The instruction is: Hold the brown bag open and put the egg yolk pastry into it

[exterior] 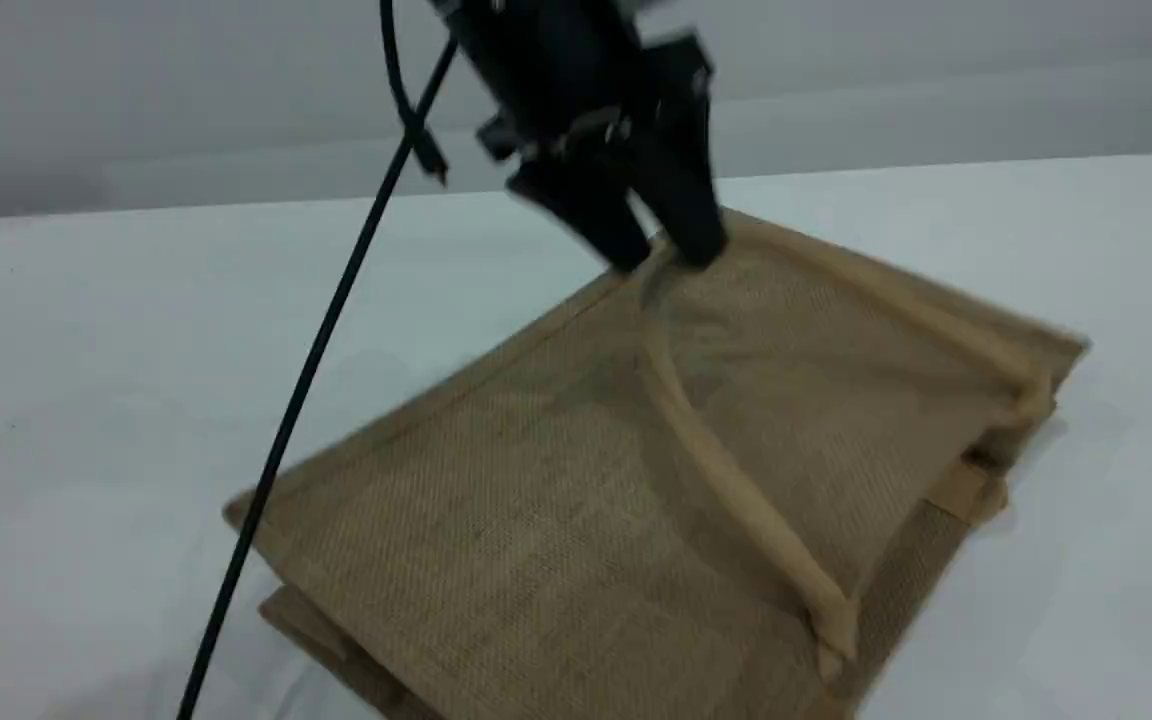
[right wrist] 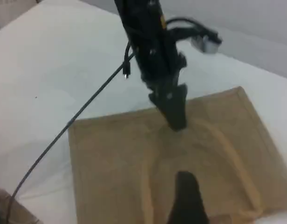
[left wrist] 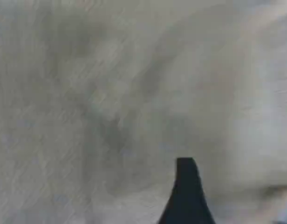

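Left gripper (exterior: 658, 258) hangs, fingers spread, over the far edge of the brown bag (exterior: 556, 480) lying flat on the table (exterior: 86, 350). Its black cable (exterior: 306, 370) crosses the bag's left corner; right gripper (right wrist: 185, 198) hovers unclenched.

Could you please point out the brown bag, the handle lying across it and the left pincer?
brown bag (exterior: 496, 480): scene view, bare woven top panel.
handle (exterior: 736, 485): scene view, middle of the beige rope.
left pincer (exterior: 663, 258): scene view, midway between its two spread fingertips.
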You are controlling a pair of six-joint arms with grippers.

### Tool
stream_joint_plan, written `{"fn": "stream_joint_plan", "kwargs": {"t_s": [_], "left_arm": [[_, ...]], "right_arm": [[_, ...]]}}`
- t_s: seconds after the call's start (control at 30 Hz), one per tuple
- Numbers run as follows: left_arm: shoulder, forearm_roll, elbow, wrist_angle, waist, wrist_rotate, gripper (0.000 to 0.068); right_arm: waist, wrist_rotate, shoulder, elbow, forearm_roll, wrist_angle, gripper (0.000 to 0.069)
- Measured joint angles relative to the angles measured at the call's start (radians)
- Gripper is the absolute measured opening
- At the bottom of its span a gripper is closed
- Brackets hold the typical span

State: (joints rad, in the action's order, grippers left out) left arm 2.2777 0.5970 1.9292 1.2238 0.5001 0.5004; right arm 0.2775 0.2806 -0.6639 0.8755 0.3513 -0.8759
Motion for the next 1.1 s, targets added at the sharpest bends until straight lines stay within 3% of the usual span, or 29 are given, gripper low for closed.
{"fn": "stream_joint_plan", "kwargs": {"t_s": [0.13,0.23,0.5,0.7,1.1], "left_arm": [[-0.011,0.093,0.012,-0.001,0.000,0.045,0.0482],[-0.015,0.099,0.012,-0.001,0.000,0.041,0.0482],[-0.152,-0.109,0.010,0.000,0.000,-0.035,0.0482],[-0.290,-0.210,0.008,0.003,0.001,-0.110,0.0482],[-0.567,-0.251,-0.099,-0.001,0.001,-0.159,0.0482]], "right_arm": [[0.000,-0.043,0.018,0.000,-0.036,-0.006,0.0443],[0.000,-0.054,0.018,0.000,-0.055,-0.061,0.0443],[0.000,-0.145,0.047,-0.005,-0.156,-0.273,0.0443],[0.000,-0.148,0.164,-0.085,-0.178,-0.258,0.0443],[0.000,-0.227,0.498,-0.361,-0.252,-0.174,0.0443]]}}
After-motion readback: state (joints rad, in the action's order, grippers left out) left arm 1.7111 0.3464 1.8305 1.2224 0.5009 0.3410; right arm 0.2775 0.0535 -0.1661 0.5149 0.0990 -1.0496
